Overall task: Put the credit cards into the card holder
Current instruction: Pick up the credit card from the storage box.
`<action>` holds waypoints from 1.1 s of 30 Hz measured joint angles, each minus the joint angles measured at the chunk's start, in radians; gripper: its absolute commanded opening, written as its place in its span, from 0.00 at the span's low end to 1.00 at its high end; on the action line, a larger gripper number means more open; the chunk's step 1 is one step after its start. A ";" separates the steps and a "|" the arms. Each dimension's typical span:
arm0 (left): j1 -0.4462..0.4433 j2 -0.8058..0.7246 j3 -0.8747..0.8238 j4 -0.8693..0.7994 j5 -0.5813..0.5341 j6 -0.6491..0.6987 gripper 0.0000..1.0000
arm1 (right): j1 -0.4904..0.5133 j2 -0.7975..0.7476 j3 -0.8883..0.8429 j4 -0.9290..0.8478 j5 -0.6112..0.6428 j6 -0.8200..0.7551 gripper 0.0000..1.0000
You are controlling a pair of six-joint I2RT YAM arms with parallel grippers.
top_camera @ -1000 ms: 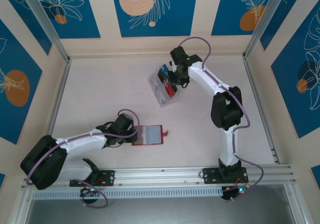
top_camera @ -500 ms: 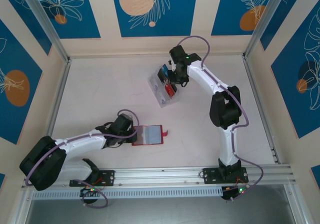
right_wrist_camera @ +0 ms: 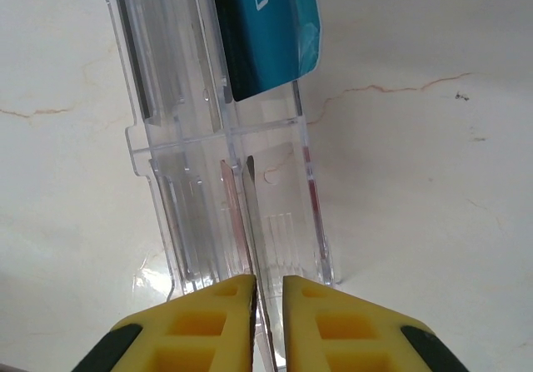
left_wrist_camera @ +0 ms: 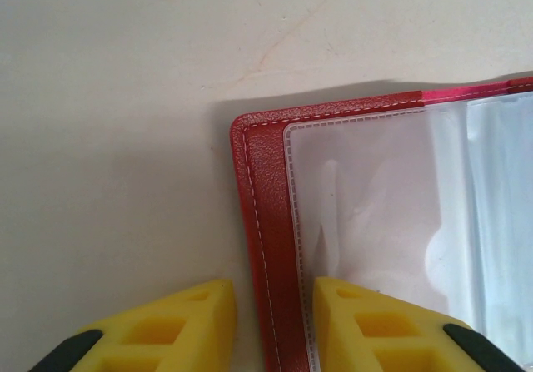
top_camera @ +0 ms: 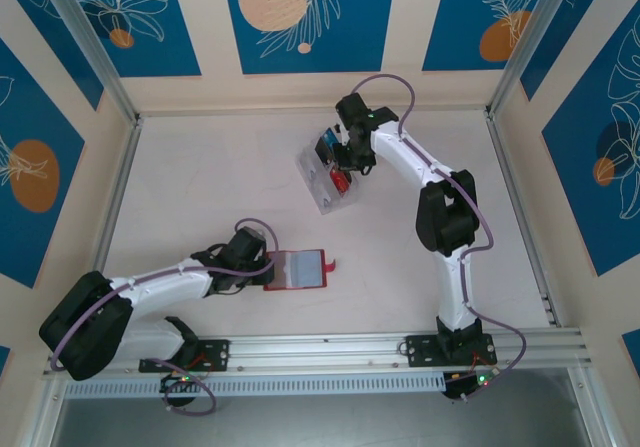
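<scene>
The card holder [top_camera: 297, 269] lies open on the table, red with clear pockets and a snap tab on its right edge. My left gripper [top_camera: 262, 272] is at its left edge; in the left wrist view the gripper [left_wrist_camera: 273, 287] is open, its yellow fingers straddling the card holder's red stitched border [left_wrist_camera: 266, 222]. My right gripper [top_camera: 345, 167] is over a clear slotted rack [top_camera: 325, 182]. A blue card [top_camera: 324, 148] and a red card [top_camera: 341, 179] stand in it. In the right wrist view the gripper [right_wrist_camera: 268, 282] is almost closed around a thin card seen edge-on [right_wrist_camera: 252, 214], with a sliver of gap on the right.
The clear rack [right_wrist_camera: 179, 181] sits at the back centre of the pale table, with the blue card [right_wrist_camera: 271, 31] in its far slot. Aluminium rails and patterned walls border the table on three sides. Open tabletop lies between the rack and the card holder.
The right gripper's fingers have narrowed around the edge-on card, and the right arm has shifted slightly left over the rack. The left arm and the card holder have not moved.
</scene>
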 measured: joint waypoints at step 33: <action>0.000 -0.013 -0.010 0.008 0.002 -0.002 0.28 | 0.001 0.016 0.135 -0.064 0.023 -0.026 0.00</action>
